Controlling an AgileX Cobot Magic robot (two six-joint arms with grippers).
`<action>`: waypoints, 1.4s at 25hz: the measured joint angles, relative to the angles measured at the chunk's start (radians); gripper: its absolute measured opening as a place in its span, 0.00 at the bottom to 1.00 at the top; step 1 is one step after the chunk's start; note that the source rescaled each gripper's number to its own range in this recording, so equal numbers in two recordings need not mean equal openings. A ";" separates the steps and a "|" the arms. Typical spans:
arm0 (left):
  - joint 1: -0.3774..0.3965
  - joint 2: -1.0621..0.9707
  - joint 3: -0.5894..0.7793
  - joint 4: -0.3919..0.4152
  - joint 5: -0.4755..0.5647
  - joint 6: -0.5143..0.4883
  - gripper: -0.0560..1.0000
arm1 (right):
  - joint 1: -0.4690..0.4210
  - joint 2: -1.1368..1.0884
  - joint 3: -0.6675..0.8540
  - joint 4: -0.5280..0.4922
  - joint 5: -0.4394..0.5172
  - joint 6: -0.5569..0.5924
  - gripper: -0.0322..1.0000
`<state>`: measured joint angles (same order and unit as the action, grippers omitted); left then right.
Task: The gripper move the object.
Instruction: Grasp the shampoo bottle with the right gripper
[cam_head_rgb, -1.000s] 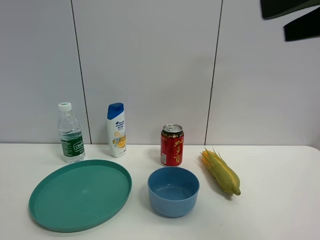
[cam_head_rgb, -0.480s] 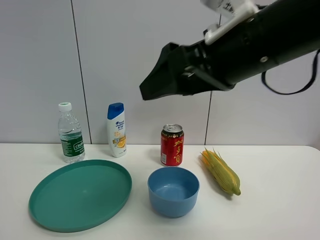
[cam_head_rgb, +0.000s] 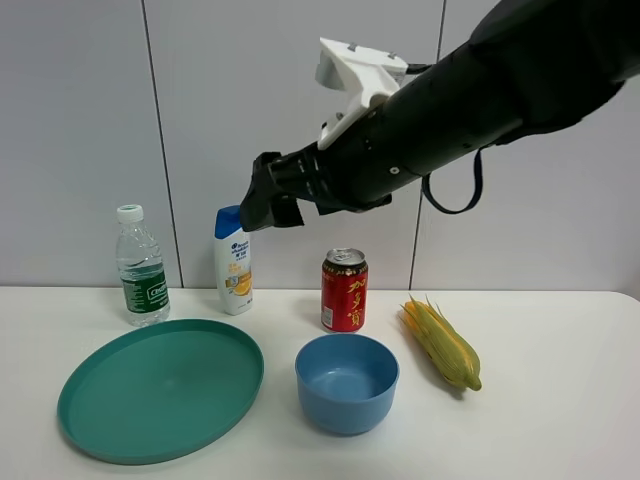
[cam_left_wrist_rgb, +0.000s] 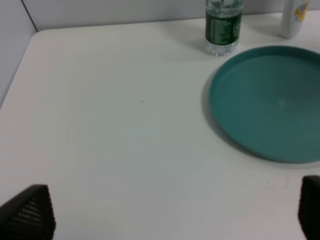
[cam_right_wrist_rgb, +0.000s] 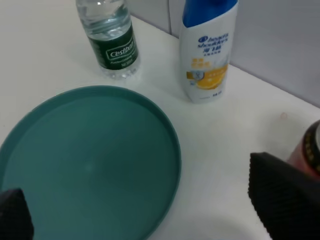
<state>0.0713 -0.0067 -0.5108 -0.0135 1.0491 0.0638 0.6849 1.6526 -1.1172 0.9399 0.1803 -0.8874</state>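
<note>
The object, a white shampoo bottle (cam_head_rgb: 233, 262) with a blue cap and orange label, stands upright at the back of the table near the wall. My right gripper (cam_head_rgb: 258, 205) hangs in the air just above and to the right of its cap, on the dark arm reaching in from the upper right. In the right wrist view the bottle (cam_right_wrist_rgb: 207, 50) lies ahead, and the right gripper (cam_right_wrist_rgb: 132, 185) is open and empty, its fingers far apart. The left gripper (cam_left_wrist_rgb: 170, 210) is open over bare table, with the bottle's base (cam_left_wrist_rgb: 295, 17) far off.
A clear water bottle (cam_head_rgb: 140, 268) stands left of the shampoo. In front of both lies a teal plate (cam_head_rgb: 160, 390). A red can (cam_head_rgb: 344, 290), a blue bowl (cam_head_rgb: 347, 382) and a corn cob (cam_head_rgb: 442, 343) sit to the right.
The right arm has swung in from the upper right corner, down and leftward, until its gripper hangs by the shampoo bottle's cap. Nothing on the table has moved.
</note>
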 joint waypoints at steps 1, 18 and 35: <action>0.000 0.000 0.000 0.000 0.000 0.000 1.00 | 0.000 0.025 -0.019 -0.013 -0.001 0.000 0.90; 0.000 0.000 0.000 0.000 0.000 0.000 1.00 | 0.007 0.271 -0.145 -0.186 -0.305 0.002 0.98; 0.000 0.000 0.000 0.000 0.000 0.000 1.00 | 0.031 0.414 -0.146 -0.368 -0.550 0.043 1.00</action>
<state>0.0713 -0.0067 -0.5108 -0.0135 1.0491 0.0638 0.7154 2.0668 -1.2629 0.5720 -0.3702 -0.8446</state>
